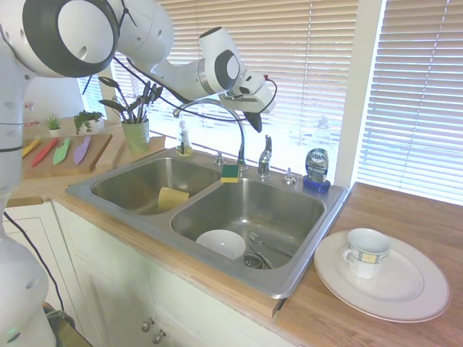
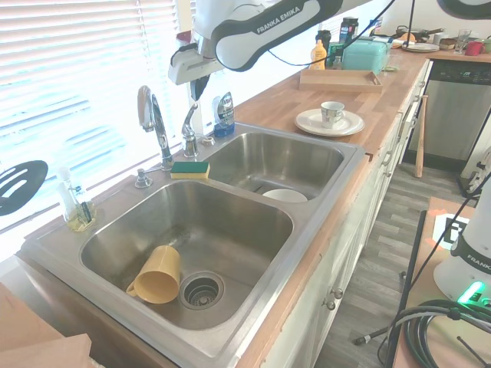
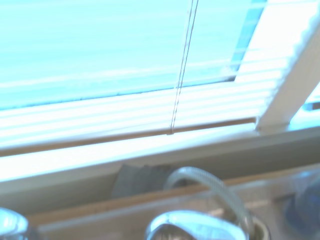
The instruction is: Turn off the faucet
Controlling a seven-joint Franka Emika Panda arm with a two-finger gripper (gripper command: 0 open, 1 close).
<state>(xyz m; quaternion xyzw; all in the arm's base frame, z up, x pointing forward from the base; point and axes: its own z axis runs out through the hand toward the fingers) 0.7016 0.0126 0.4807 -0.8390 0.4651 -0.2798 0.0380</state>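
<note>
Gleaming chrome faucet (image 1: 217, 108) arches, lever (image 1: 265, 152) upright.

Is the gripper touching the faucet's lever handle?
No, the gripper hangs above the lever handle, with clear space between them.

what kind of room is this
Most likely a home kitchen. A double steel sink with a chrome faucet is set in a wooden counter below a blinded window, with a dish soap bottle, a sponge, and a mug on a plate nearby.
</note>
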